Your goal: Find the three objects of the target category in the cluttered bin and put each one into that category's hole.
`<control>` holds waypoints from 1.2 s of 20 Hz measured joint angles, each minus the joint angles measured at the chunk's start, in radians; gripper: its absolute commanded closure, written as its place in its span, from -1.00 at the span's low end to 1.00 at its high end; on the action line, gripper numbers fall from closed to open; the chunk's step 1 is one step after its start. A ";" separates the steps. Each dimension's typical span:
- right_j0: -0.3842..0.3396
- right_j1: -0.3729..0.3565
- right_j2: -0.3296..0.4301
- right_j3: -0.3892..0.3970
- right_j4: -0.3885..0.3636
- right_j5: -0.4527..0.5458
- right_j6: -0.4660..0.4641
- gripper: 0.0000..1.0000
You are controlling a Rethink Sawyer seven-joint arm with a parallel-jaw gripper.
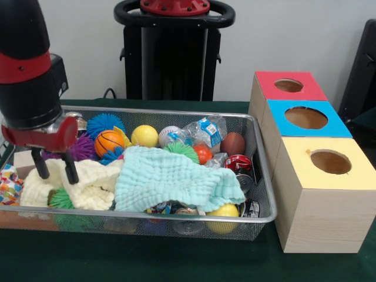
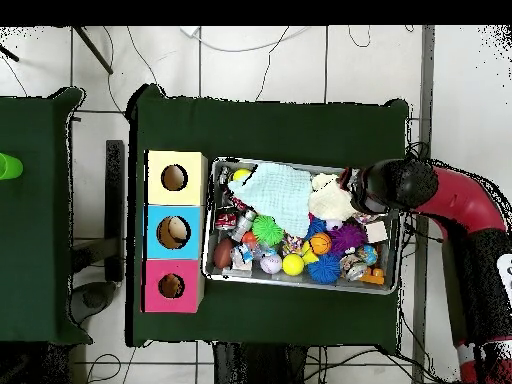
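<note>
Front view shows the gripper's fingers [image 1: 54, 168] spread apart, empty, their tips touching the cream knitted cloth [image 1: 88, 182] in the wire mesh bin [image 1: 258, 194]. Closing here risks snagging cloth, not a ball; the orange basketball-patterned ball [image 1: 109, 141] sits just beyond them.

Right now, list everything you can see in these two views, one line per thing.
Wire bin: one, silver, on the green table.
Boxes with holes: three, yellow, blue, red, in a row beside the bin.
Cloths: two, mint and cream, lying over the clutter.
Spiky balls: several, blue, purple, green, in the bin.
Small balls: basketball, yellow ball, baseball, brown football, in the bin's far half.
Plastic packets: clear, by the football.
Gripper: one, black fingers open, over the cream cloth.
</note>
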 measured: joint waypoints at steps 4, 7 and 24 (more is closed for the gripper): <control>-0.007 0.047 0.003 -0.031 -0.003 0.000 -0.002 -1.00; -0.011 0.071 0.008 -0.054 -0.004 0.000 -0.008 -1.00; -0.092 0.129 0.076 -0.144 -0.013 0.059 -0.212 -1.00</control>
